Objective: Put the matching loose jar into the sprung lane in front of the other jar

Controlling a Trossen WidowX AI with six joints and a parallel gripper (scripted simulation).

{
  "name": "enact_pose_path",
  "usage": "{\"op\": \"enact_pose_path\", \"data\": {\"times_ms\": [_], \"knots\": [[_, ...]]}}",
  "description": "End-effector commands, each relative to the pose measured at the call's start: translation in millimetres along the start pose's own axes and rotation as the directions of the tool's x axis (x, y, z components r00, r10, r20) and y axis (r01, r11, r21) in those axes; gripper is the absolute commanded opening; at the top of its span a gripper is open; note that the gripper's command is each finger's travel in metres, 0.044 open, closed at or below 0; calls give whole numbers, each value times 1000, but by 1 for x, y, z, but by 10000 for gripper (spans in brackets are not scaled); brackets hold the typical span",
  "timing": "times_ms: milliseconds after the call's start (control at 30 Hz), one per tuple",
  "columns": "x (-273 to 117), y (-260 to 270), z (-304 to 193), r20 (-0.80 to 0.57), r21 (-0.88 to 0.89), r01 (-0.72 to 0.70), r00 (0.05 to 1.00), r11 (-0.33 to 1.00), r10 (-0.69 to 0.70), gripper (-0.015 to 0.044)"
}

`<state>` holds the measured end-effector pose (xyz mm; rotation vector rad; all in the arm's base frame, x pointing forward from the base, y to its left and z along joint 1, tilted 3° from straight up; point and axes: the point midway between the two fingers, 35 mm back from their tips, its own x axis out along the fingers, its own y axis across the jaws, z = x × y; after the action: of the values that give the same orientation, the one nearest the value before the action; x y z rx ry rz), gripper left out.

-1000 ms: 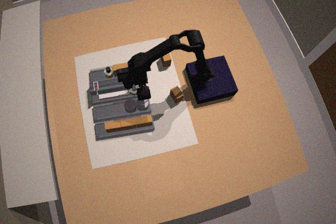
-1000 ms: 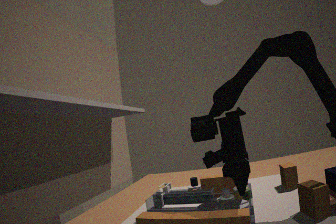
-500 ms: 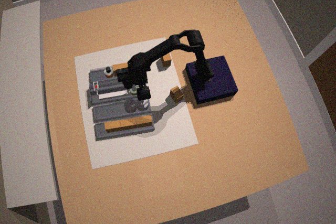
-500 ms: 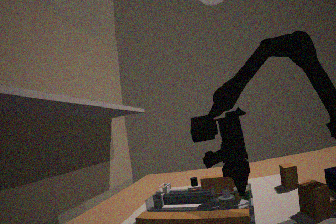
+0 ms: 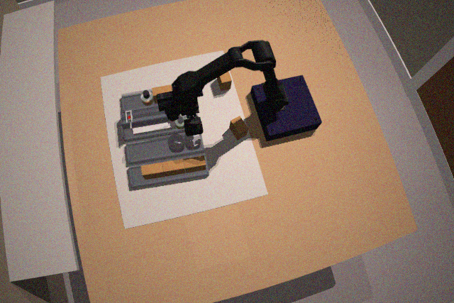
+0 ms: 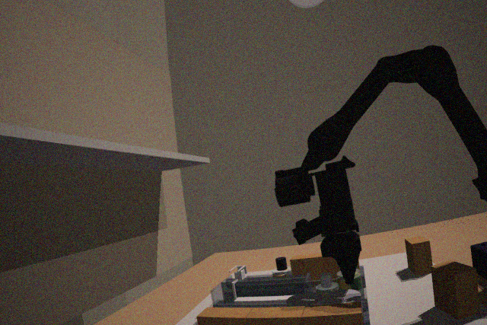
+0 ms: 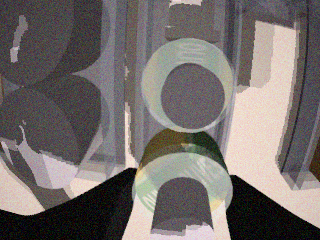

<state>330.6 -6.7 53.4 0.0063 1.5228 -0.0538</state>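
My gripper (image 5: 193,125) (image 6: 349,280) (image 7: 182,180) is shut on a jar (image 7: 181,205) with a grey lid and pale green shoulder, at the front end of the sprung lane (image 5: 127,133). The matching jar (image 5: 179,122) (image 6: 326,284) (image 7: 192,95) stands directly behind it, in line, and looks upright. In the wrist view the two jars appear close together or touching. A dark block, perhaps the pusher plate (image 7: 192,22), shows behind the rear jar. The front stop and the held jar's base are hidden, so whether it stands on the lane floor cannot be told.
Two dark-lidded round jars (image 5: 176,142) (image 7: 32,40) stand in the neighbouring lane. A black-capped jar (image 5: 146,96) (image 6: 281,263) stands in the far lane. Wooden blocks (image 5: 174,167) fill the near lane. Two loose blocks (image 5: 238,128) (image 6: 456,291) stand toward the navy base (image 5: 293,108).
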Motion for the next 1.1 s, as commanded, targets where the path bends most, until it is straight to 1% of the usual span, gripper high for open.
{"op": "enact_pose_path", "data": {"times_ms": [0,1067], "knots": [[-4,0,9,31,-3,-3,1000,1000,3,0],[2,0,11,31,-3,-3,1000,1000,3,0]]}}
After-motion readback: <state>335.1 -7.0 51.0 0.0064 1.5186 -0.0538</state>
